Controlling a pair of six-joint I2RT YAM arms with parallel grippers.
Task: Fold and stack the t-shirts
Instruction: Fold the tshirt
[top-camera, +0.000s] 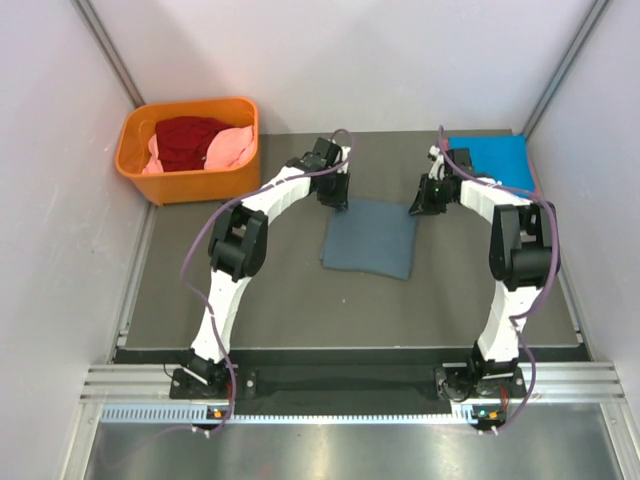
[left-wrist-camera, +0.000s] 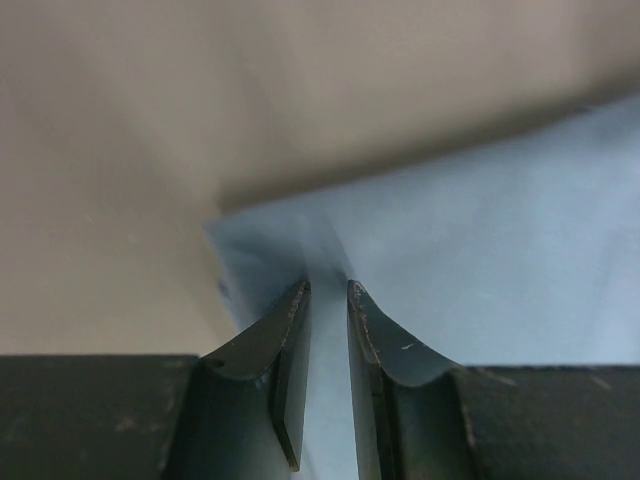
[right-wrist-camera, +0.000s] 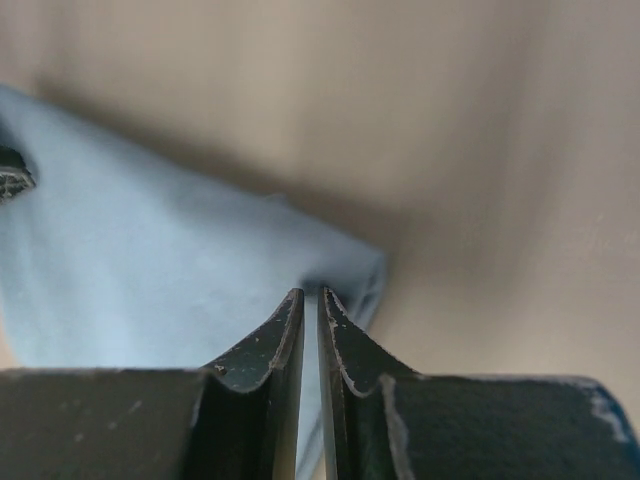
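A folded slate grey-blue t-shirt (top-camera: 370, 237) lies mid-table. My left gripper (top-camera: 339, 203) is part open on its far left corner, with cloth (left-wrist-camera: 450, 260) between the jaws (left-wrist-camera: 328, 292). My right gripper (top-camera: 417, 207) is shut on its far right corner, with cloth (right-wrist-camera: 150, 270) between the jaws (right-wrist-camera: 310, 296). A folded bright blue t-shirt (top-camera: 492, 160) lies at the far right. A dark red t-shirt (top-camera: 188, 140) and a pink one (top-camera: 232, 148) sit in the basket.
The orange plastic basket (top-camera: 190, 182) stands at the far left corner. White walls close in the dark mat (top-camera: 280, 300) on the left, back and right.
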